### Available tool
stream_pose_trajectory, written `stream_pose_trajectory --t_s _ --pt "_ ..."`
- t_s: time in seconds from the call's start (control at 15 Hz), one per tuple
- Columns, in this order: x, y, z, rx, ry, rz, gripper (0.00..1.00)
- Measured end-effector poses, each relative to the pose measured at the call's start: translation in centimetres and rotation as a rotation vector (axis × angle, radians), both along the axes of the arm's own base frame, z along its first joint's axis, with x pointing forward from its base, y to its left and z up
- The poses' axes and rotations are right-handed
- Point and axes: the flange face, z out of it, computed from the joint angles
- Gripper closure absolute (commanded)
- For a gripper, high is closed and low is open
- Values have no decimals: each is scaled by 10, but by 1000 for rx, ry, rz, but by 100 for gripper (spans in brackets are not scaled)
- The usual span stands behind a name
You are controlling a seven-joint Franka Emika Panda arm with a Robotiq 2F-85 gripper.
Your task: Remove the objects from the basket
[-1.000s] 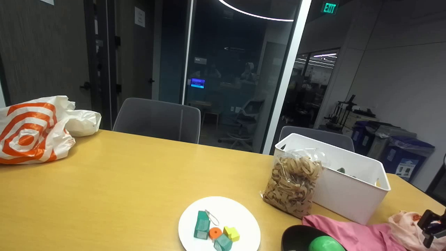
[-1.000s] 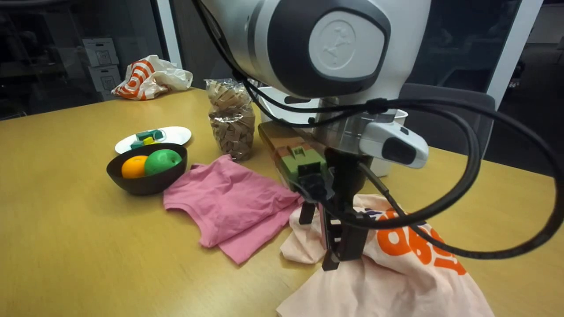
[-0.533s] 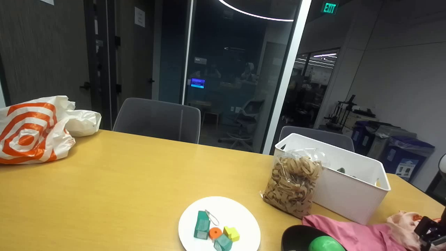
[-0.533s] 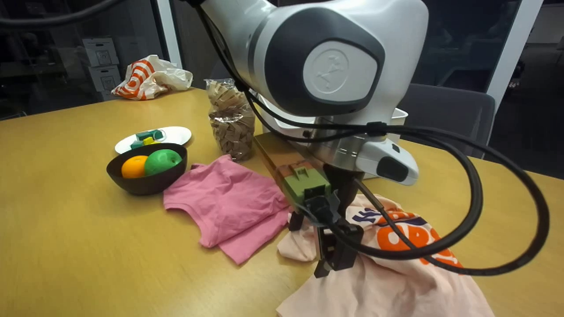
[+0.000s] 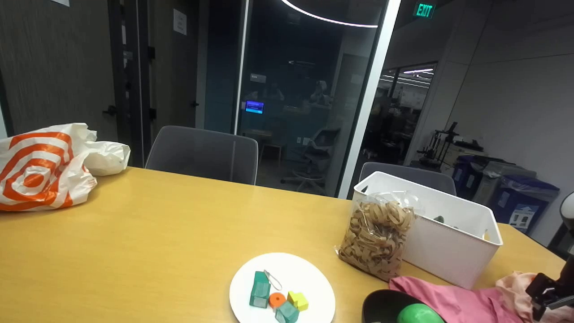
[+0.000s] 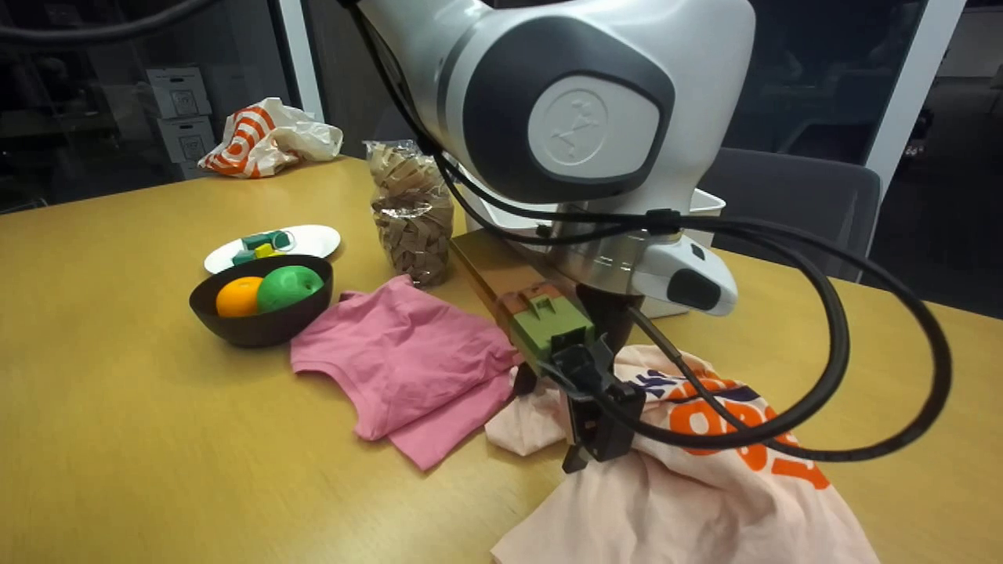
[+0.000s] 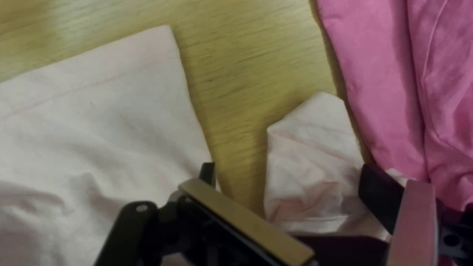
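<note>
A pale peach-pink cloth (image 6: 705, 509) with orange lettering lies crumpled on the table. Beside it is spread the magenta-pink cloth (image 6: 407, 360). Over the peach cloth, near its edge by the pink one, my gripper (image 6: 550, 419) points down with its jaws wide apart. In the wrist view a fold of peach cloth (image 7: 314, 147) shows between the fingertips of the gripper (image 7: 293, 184), not clamped; whether the fingers touch it I cannot tell. Behind stands the white basket (image 5: 448, 251), mostly hidden by the arm in an exterior view. Inside it a small dark green thing (image 5: 439, 219) peeks up.
A clear bag of brown strips (image 5: 376, 237) leans by the basket. Near the pink cloth sits a black bowl (image 6: 258, 333) with an orange and a green fruit. A white plate (image 5: 240, 291) carries small blocks. A white-and-orange plastic bag (image 6: 270, 141) lies farther off.
The gripper has come lower and shifted toward the pink cloth, then risen slightly. The peach cloth's near fold has slid a little the same way. The jaws have stayed apart.
</note>
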Motion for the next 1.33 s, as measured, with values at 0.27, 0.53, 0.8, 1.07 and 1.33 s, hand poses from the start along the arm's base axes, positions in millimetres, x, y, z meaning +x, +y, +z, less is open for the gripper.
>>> stream_pose_trajectory --t_s 0.27,0.53,0.8,1.07,1.33 --pt "6 12 -1 41 -23 5 21" --pt "9 21 -5 65 -28 5 49" --pt "10 19 -7 66 -36 -2 80" --pt "10 11 -4 58 -51 -18 96" --pt "24 4 13 91 -119 -94 92"
